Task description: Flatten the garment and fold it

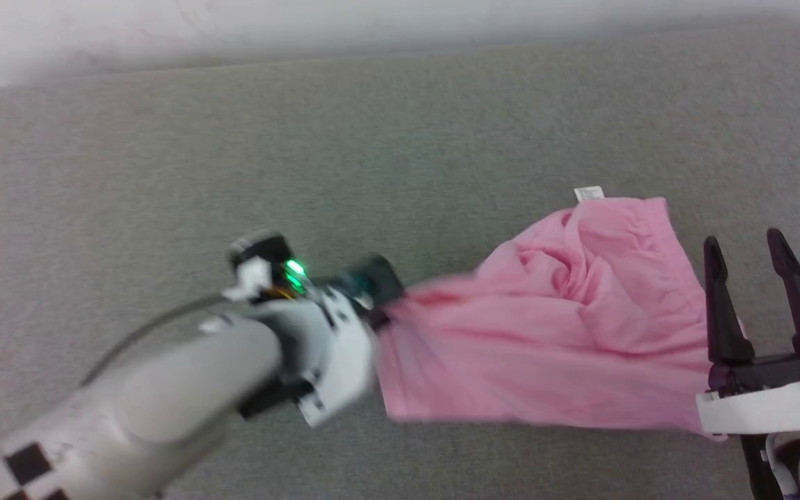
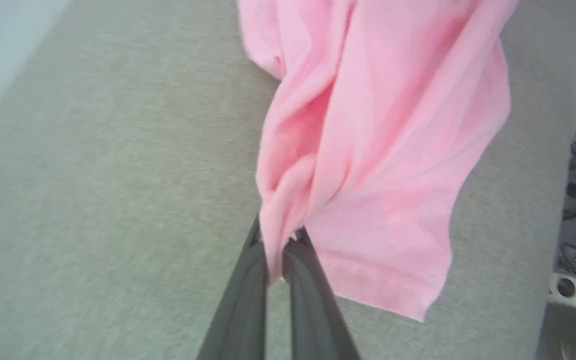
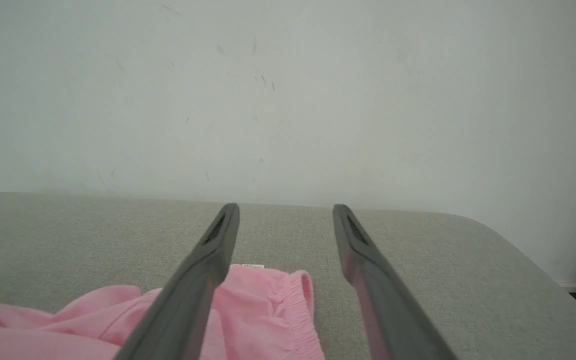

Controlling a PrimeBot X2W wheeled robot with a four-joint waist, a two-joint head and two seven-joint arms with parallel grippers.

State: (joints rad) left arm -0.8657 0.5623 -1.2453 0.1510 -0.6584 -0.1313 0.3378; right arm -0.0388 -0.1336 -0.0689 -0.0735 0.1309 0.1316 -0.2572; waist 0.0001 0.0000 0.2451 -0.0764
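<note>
- One pink garment (image 1: 567, 333) lies crumpled on the grey cushion (image 1: 372, 139), right of centre in the head view, with its fabric bunched into folds across the middle.
- Its white label (image 1: 589, 193) pokes out at the far edge, flat against the cushion.
- The right wrist view picks up the gathered waistband (image 3: 304, 310) on the garment (image 3: 268, 315), and the label (image 3: 253, 266) just beyond it.
- The garment's left corner is drawn to a point, and that point runs straight into the left gripper (image 1: 382, 305).
- Left wrist view, close up: the left gripper (image 2: 279, 245) is pinching a fold of the garment (image 2: 368, 150), fingers pressed together on the cloth, and a stitched hem (image 2: 383, 290) drapes just beside them.
- The head view is blurred around that grip and along the garment's near edge.
- The pale left forearm (image 1: 164, 375) reaches in from the lower left.
- Over at the garment's right edge, the right gripper (image 1: 744, 243) stands with fingers spread wide and nothing between them.
- From its own camera, the right gripper (image 3: 285, 207) shows bare cushion in the gap; its left finger crosses in front of the pink cloth, contact impossible to judge.
- A pale wall (image 3: 288, 100) rises behind the cushion.
</note>
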